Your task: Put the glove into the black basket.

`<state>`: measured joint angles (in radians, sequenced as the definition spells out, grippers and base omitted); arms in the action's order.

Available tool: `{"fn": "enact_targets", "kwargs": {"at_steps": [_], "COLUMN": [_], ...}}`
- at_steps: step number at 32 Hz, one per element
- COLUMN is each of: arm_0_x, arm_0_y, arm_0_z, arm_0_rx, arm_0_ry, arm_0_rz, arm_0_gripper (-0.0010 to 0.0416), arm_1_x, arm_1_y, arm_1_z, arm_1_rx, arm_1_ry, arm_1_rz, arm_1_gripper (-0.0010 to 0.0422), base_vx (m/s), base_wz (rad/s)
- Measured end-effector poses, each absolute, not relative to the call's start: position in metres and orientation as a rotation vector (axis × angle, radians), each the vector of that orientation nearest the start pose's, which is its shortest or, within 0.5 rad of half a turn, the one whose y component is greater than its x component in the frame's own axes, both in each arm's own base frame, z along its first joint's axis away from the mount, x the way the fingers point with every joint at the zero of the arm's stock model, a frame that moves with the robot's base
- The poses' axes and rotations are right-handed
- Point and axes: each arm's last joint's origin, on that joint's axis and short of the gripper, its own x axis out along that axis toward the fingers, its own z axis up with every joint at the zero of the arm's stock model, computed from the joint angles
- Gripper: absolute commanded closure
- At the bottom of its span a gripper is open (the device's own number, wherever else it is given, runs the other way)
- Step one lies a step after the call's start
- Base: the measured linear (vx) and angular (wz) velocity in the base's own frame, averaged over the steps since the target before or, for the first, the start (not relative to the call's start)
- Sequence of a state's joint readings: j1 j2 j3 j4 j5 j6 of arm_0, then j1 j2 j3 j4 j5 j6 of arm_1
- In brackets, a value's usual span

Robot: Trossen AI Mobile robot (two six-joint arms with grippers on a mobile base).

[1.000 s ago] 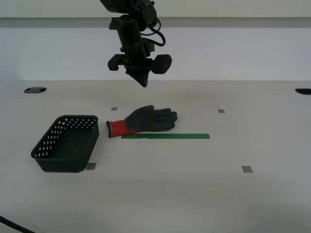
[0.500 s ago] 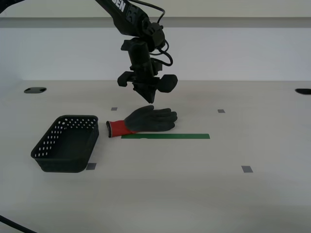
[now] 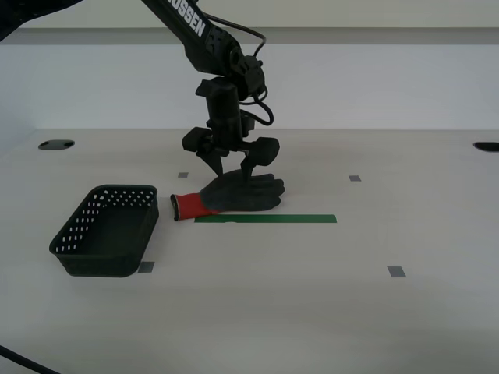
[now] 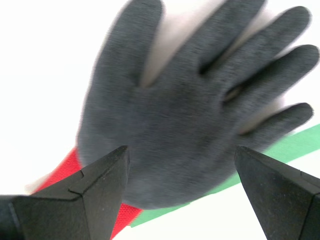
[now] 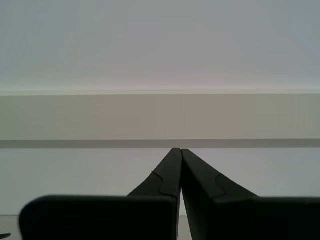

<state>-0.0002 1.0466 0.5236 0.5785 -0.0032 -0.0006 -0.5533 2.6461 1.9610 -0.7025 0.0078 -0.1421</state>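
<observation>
White lettering ran along the arm (image 3: 187,27) in the exterior view; only "OSSEN" could be read, the start being cut off at the picture's edge. No other writing was legible.

My second gripper (image 3: 231,165) hung just above the glove (image 3: 238,192), jaws spread wide, one fingertip (image 3: 216,164) over the wrist end and the other nearer the glove's fingers. Whether the tips touched the glove, I could not tell. In the second wrist view the glove (image 4: 190,110) lay palm up and flat, filling the gap between the tips, its red cuff (image 4: 75,170) beside one of them.

The glove lay on the table (image 3: 312,296), its lower edge along a green tape strip (image 3: 269,219). The black basket (image 3: 107,229) stood just off the cuff end, towards the exterior view's left. Small grey tape squares (image 3: 397,272) dotted the table.

My first gripper (image 5: 178,152) was pressed together, pointing at a pale wall.
</observation>
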Motion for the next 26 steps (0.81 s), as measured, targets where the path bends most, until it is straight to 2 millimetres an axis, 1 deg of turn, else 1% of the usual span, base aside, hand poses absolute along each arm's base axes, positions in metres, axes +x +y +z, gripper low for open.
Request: {"fn": "enact_targets", "kwargs": {"at_steps": [13, 16, 18, 20, 22, 24, 26], "arm_0_x": [0.227, 0.227, 0.227, 0.227, 0.227, 0.227, 0.227], "arm_0_y": [0.0, 0.0, 0.0, 0.0, 0.0, 0.0, 0.0], "arm_0_z": [0.267, 0.267, 0.266, 0.266, 0.266, 0.265, 0.266], "arm_0_rx": [-0.001, -0.001, -0.001, -0.001, -0.001, -0.001, -0.001], "arm_0_ry": [-0.056, -0.055, -0.049, -0.044, -0.041, -0.041, -0.04], "arm_0_rz": [0.003, 0.004, 0.003, 0.003, 0.004, 0.003, 0.003], "arm_0_gripper": [0.0405, 0.0405, 0.0405, 0.0405, 0.0405, 0.0405, 0.0405], "arm_1_x": [0.423, 0.419, 0.411, 0.413, 0.411, 0.412, 0.412], "arm_1_y": [-0.265, -0.264, -0.264, -0.266, -0.266, -0.267, -0.267], "arm_1_z": [0.025, 0.012, -0.011, -0.014, -0.015, -0.013, -0.014], "arm_1_rx": [0.237, 0.233, 0.23, 0.217, 0.222, 0.215, 0.203], "arm_1_ry": [1.355, 1.402, 1.473, 1.445, 1.463, 1.445, 1.449], "arm_1_rz": [-0.327, -0.321, -0.303, -0.304, -0.297, -0.302, -0.286], "arm_1_gripper": [0.0126, 0.0126, 0.0126, 0.0126, 0.0126, 0.0126, 0.0148], "base_vx": [0.0, 0.0, 0.0, 0.0, 0.0, 0.0, 0.0], "base_wz": [0.0, 0.0, 0.0, 0.0, 0.0, 0.0, 0.0]}}
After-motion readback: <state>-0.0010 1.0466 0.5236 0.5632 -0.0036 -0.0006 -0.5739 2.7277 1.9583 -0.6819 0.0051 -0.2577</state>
